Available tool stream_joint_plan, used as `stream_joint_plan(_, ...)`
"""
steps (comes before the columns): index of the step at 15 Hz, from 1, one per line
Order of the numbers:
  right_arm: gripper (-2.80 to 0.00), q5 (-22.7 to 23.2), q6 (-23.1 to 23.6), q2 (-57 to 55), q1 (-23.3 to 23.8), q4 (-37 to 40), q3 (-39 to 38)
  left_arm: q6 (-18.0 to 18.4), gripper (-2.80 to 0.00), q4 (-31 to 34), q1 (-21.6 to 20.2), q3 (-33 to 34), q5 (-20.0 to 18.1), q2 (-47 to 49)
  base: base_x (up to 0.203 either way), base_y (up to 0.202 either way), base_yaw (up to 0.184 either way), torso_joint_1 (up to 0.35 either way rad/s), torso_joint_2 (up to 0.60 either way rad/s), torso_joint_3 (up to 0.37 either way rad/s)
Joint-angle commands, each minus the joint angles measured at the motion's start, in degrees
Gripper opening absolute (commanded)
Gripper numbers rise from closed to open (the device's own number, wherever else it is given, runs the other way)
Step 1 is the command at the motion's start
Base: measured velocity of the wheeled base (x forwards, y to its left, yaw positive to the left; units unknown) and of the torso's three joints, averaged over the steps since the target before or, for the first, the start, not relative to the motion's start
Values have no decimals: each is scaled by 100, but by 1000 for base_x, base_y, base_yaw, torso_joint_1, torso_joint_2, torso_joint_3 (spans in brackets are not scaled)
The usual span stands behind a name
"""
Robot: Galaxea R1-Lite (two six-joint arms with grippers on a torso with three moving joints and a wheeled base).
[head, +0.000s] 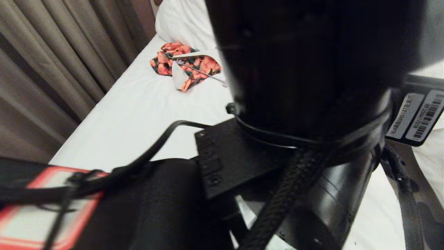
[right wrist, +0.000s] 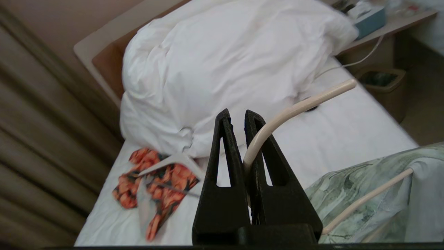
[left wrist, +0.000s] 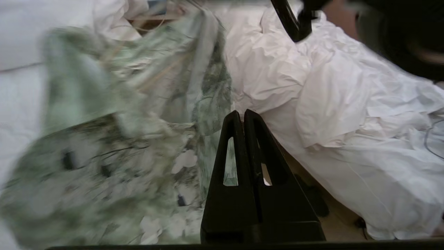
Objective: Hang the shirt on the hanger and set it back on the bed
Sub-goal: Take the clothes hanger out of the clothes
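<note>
My right gripper [right wrist: 236, 116] is shut on the curved hook of the cream hanger [right wrist: 298, 107], held above the bed [right wrist: 347, 135]. One slim arm of the hanger [right wrist: 367, 199] runs into the green-and-white shirt [right wrist: 364, 187], which hangs beside the gripper. In the left wrist view the shirt [left wrist: 121, 156] fills the space beside my left gripper [left wrist: 241, 114]. That gripper is shut, and nothing shows between its fingertips. In the head view my arms [head: 312, 69] hide the shirt, the hanger and both grippers.
An orange-and-black floral garment [head: 187, 64] with a thick white hanger [right wrist: 170, 161] lies on the white sheet [head: 138, 104] near the big pillows [right wrist: 225, 62]. Curtains [head: 52, 69] run along the bed's left. Another bed's rumpled duvet [left wrist: 347, 104], a bin [right wrist: 381, 83] and a nightstand [right wrist: 381, 31] are nearby.
</note>
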State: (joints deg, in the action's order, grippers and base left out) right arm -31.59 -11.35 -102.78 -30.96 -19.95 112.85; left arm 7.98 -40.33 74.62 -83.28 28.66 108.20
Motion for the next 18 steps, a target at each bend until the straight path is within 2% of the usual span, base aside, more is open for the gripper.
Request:
stream_joint_plan(1, -280, -14, -15, -155, -199, -15, 0, 8, -280, -370, -72, -75, 28, 545, 0, 0, 0, 0, 0, 0)
stream_joint_plan(3, -280, -21, -10, -248, -496, -26, 21, 4, -280, -681, -141, 179, 60, 602, 0, 0, 0, 0, 0, 0)
stream_joint_plan(4, -280, -19, -12, -286, -620, -27, 33, 8, -280, -1036, -157, 426, 83, 600, 0, 0, 0, 0, 0, 0)
stream_joint_plan(6, -280, 18, -45, -324, -913, -17, 35, 19, -280, -1577, -166, 826, 318, 525, 0, 0, 0, 0, 0, 0)
stream_joint_plan(9, -280, 176, -94, -276, -1434, 15, 50, 43, -280, -2457, -180, 1916, 413, 339, 0, 0, 0, 0, 0, 0)
stream_joint_plan(10, -280, 216, -94, -264, -1588, 16, 53, 141, -280, -2920, -227, 2150, 453, 328, 0, 0, 0, 0, 0, 0)
stream_joint_plan(13, -280, 320, -128, -244, -1781, 35, 88, 503, -280, -3479, -289, 2194, 618, 796, 0, 0, 0, 0, 0, 0)
stream_joint_plan(14, -280, 320, -183, -198, -1781, 87, 88, 694, -280, -3823, -551, 2208, 561, 895, 0, 0, 0, 0, 0, 0)
stream_joint_plan(16, -280, 333, -242, -89, -1790, 239, 88, 1052, -280, -4344, -986, 2235, 82, 1153, 0, 0, 0, 0, 0, 0)
stream_joint_plan(18, -280, 477, -385, 0, -1798, 291, 88, 1146, -280, -4503, -1146, 2204, -85, 1369, 0, 0, 0, 0, 0, 0)
